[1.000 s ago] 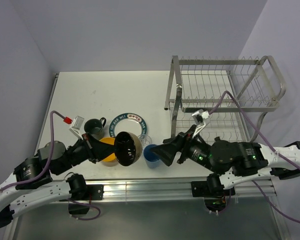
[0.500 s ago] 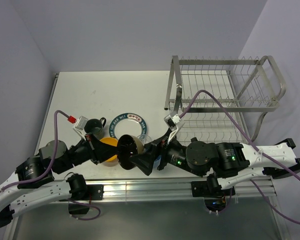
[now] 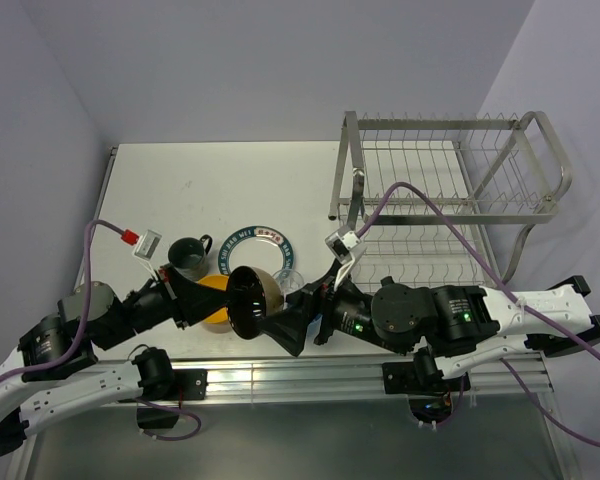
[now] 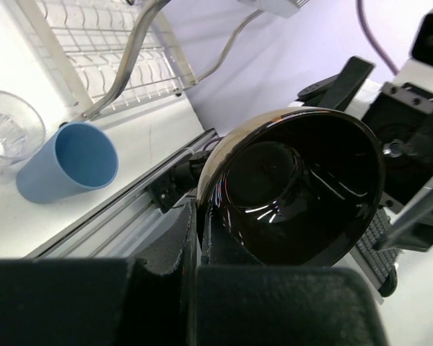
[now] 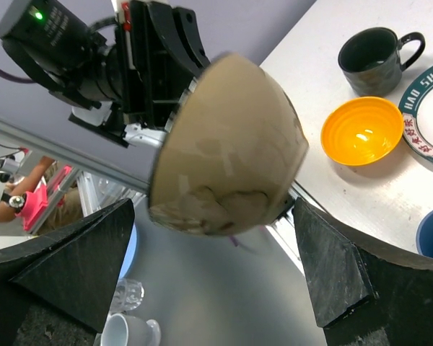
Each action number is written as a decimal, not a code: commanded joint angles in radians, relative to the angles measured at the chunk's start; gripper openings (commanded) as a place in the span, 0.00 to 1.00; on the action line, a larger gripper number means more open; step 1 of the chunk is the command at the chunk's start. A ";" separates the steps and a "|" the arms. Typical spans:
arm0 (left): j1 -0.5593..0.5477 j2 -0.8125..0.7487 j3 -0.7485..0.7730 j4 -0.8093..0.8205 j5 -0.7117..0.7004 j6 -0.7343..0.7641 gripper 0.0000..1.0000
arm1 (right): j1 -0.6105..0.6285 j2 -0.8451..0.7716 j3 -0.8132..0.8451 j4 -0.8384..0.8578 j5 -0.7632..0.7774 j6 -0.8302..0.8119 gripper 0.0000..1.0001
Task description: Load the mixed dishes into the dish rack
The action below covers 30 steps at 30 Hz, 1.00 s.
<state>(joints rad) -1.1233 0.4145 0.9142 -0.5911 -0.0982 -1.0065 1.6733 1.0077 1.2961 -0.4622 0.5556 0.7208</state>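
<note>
Since a second before, the right fingers point(image 5: 65, 267) had swung away from the tumbler point(image 4: 65, 162) to the beige bowl point(image 3: 252, 300), at the lower middle of the top view. They were spread wide, one on each side of the bowl. They held nothing, and did not seem to touch it yet. The left fingers point(image 4: 159, 303) were pinched tight on the bowl's rim and held it up, tipped on its side, over the near edge of the worktop point(image 3: 230, 190).

The job had hardly begun. No dish sat in the rack point(image 3: 450, 180) at the upper right. The beige bowl looked ready to pass from one arm to the other. The tumbler, glass point(image 3: 290, 282), orange bowl point(image 5: 362, 131), mug point(image 5: 372, 58) and plate point(image 3: 258, 242) all waited on the worktop, left of the rack.

White letters ran round the plate's teal rim, and "HAO" and "SHI" could be read among them.
</note>
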 commanded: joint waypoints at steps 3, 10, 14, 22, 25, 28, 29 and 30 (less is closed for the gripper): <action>-0.004 -0.006 0.069 0.158 0.025 -0.003 0.00 | 0.016 -0.007 0.008 0.005 -0.003 0.009 0.98; -0.006 0.004 0.063 0.189 0.041 -0.001 0.00 | 0.017 -0.001 0.005 0.029 -0.006 0.003 0.99; -0.006 0.007 0.055 0.201 0.048 -0.003 0.00 | 0.017 -0.026 -0.020 0.097 -0.028 -0.003 0.99; -0.006 0.007 0.040 0.218 0.048 -0.001 0.00 | 0.017 -0.072 -0.072 0.165 -0.048 0.005 0.91; -0.006 0.004 0.035 0.215 0.046 -0.001 0.00 | 0.017 -0.087 -0.090 0.181 -0.049 0.009 0.89; -0.006 0.000 0.031 0.215 0.045 -0.004 0.00 | 0.019 -0.100 -0.106 0.198 -0.049 0.009 0.88; -0.006 0.000 0.029 0.215 0.043 -0.006 0.00 | 0.019 -0.101 -0.106 0.198 -0.046 0.009 0.88; -0.006 -0.002 0.028 0.215 0.043 -0.007 0.00 | 0.017 -0.100 -0.104 0.201 -0.046 0.006 0.88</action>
<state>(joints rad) -1.1236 0.4232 0.9295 -0.5186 -0.0677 -1.0069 1.6844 0.9218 1.1992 -0.3214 0.5053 0.7280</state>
